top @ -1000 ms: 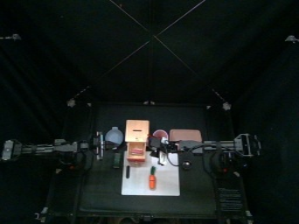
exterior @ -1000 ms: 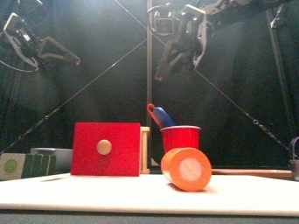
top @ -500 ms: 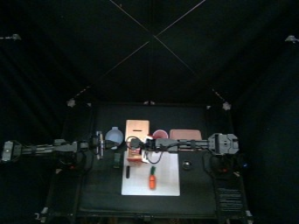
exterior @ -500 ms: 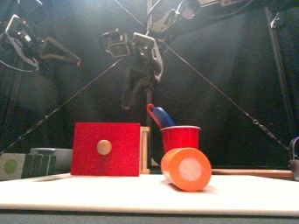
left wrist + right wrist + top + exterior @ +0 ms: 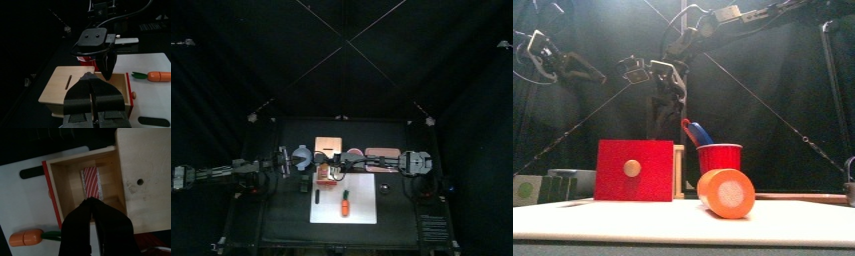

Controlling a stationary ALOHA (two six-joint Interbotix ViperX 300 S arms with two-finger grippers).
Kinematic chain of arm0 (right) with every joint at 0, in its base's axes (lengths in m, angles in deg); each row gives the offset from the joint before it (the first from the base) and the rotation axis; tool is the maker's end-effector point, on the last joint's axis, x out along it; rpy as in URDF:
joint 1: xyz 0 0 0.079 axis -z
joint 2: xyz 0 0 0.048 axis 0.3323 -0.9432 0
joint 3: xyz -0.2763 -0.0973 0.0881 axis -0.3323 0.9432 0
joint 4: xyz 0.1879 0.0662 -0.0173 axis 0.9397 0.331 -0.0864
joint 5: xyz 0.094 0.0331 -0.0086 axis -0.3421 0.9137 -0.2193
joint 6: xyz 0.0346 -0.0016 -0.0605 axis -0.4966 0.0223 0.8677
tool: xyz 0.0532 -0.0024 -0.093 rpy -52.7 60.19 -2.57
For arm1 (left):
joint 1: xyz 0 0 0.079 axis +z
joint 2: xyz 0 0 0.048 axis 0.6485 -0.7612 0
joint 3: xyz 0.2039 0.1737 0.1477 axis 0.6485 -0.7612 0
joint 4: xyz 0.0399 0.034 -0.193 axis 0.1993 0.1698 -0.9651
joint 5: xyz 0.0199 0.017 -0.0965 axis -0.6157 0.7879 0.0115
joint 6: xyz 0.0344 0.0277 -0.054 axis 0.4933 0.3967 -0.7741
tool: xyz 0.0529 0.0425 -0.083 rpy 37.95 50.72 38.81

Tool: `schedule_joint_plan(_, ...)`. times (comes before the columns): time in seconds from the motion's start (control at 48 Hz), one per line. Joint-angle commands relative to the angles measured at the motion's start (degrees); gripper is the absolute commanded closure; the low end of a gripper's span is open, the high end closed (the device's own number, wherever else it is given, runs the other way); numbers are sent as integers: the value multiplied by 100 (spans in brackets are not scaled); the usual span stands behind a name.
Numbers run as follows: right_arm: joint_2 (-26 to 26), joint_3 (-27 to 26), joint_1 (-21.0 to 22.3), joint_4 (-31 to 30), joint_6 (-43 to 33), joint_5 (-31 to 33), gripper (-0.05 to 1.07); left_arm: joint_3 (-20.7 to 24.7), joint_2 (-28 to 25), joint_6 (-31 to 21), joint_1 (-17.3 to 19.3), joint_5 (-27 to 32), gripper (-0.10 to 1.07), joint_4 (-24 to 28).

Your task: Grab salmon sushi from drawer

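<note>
The light tan wooden drawer unit stands mid-table with its red-fronted drawer pulled out. In the right wrist view the salmon sushi, a red-and-white striped piece, lies inside the open drawer. My right gripper hangs shut just above the drawer, its tips near the sushi's end, not touching it. It also shows in the top view, in the front view, and in the left wrist view. My left gripper is shut and empty to the left of the unit.
A white mat lies in front of the drawer with a toy carrot on it. A red cup with a blue thing in it stands beside the unit. A grey bowl sits to the unit's left and a pink item to its right.
My right arm has swung left across the table and lowered over the open drawer. My left arm has shifted slightly toward the unit.
</note>
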Motion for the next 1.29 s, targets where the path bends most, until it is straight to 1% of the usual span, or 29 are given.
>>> schedule_joint_plan(0.0,123,-141,0,62,9,0,70,70,-18,0,26,0,86,-26)
schedule_joint_plan(0.083,114,-141,-9,141,-62,26,59,62,-18,0,35,18,86,-70)
schedule_joint_plan(0.125,79,-158,0,229,-44,9,52,53,-18,0,26,26,86,-70)
schedule_joint_plan(0.188,62,-158,0,281,-35,9,45,44,-18,0,44,18,86,-70)
schedule_joint_plan(0.25,44,-158,0,290,-18,9,40,35,-18,0,62,18,85,-70)
schedule_joint_plan(0.333,26,-176,-26,272,0,-9,35,26,-18,0,132,26,85,-70)
schedule_joint_plan(0.542,-53,-193,-26,193,-9,-35,33,18,-18,0,211,18,85,-70)
schedule_joint_plan(0.896,-264,-334,-9,-18,9,0,33,-18,-18,0,220,26,85,-70)
schedule_joint_plan(1.146,-343,-352,9,-26,97,53,32,-26,-18,9,220,35,85,-70)
schedule_joint_plan(1.271,-387,-387,9,18,220,88,30,-26,-18,9,220,88,85,-70)
